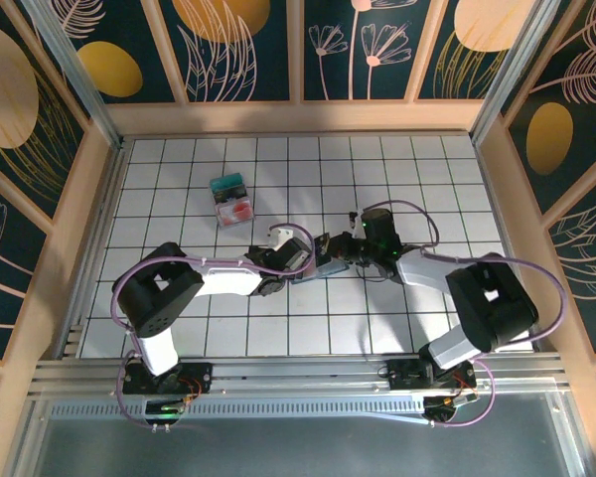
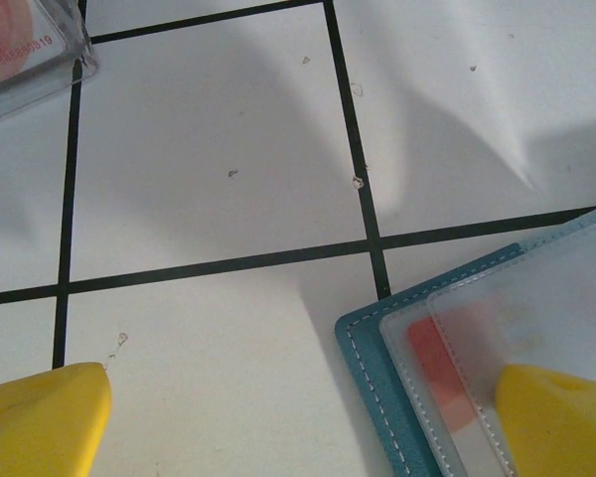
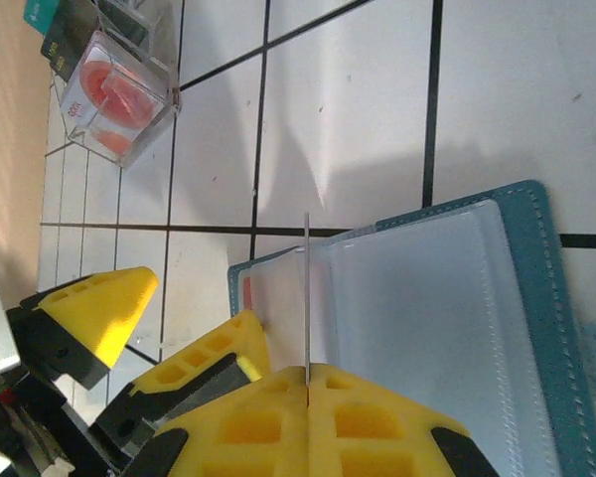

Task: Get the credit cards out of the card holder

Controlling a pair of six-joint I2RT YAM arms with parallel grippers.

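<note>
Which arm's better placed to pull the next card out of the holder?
Probably right: the right gripper is shut on a thin sheet standing up from the open card holder. The left gripper is open, one finger over the holder.

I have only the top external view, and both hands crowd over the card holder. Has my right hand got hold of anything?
Observer: Yes. The right hand is shut on a thin sheet that stands edge-on above the open teal-blue soft bifold card holder. I cannot tell whether it is a card or a clear sleeve.
Operator: And the left hand?
Observer: The left hand is open, with one yellow fingertip over the holder's clear pocket and the other over bare tile.
Operator: Any card inside?
Observer: A red-pink card shows through that clear pocket.
</note>
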